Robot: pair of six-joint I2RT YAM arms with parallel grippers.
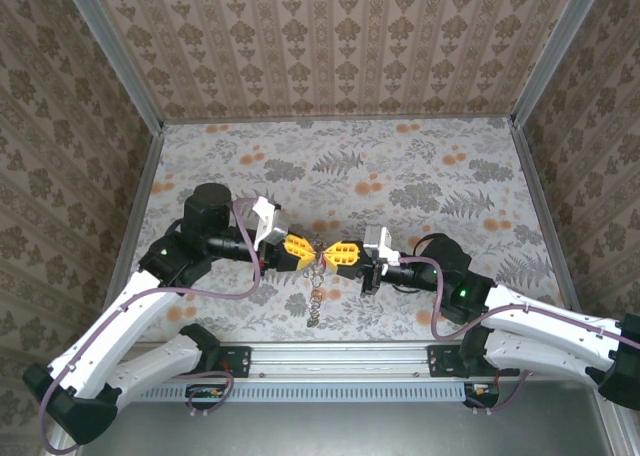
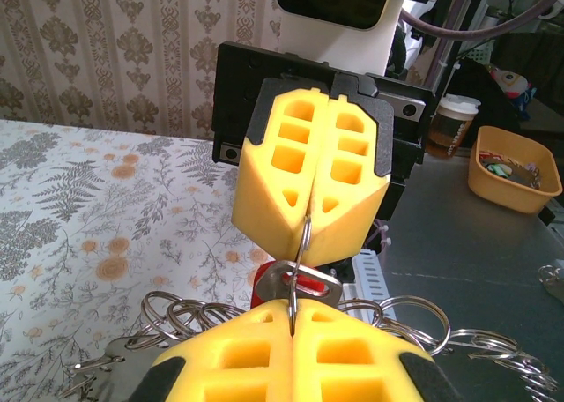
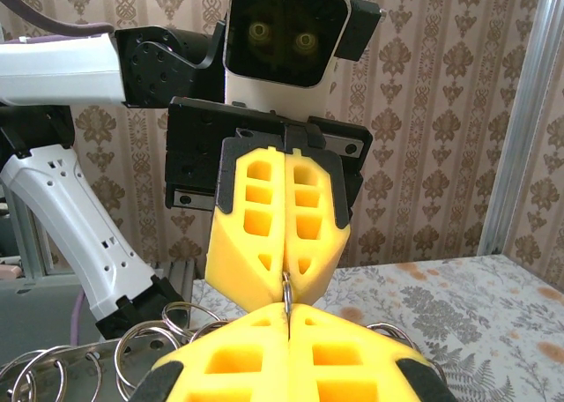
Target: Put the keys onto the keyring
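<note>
At mid-frame of the top view, left gripper (image 1: 300, 248) and right gripper (image 1: 341, 253) tip to tip, both clamped on the thin wire keyring (image 2: 305, 239). Just beneath the pinch, red-headed key (image 2: 310, 285); chain of spare rings (image 1: 314, 301) dangling below. Probable step: threading. Next: working the key along the coil without loosening either grip.

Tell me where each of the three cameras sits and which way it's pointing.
Top external: above and behind the arm bases, looking down at the floral table; both arms show, left claw and right claw meeting tip to tip.
Left wrist: on the left arm, looking right at the right claw; own yellow fingers at the bottom.
Right wrist: on the right arm, facing left at the left claw; own fingers at the bottom.
Shared: both wrist views show the metal ring pinched between the closed claws.
</note>
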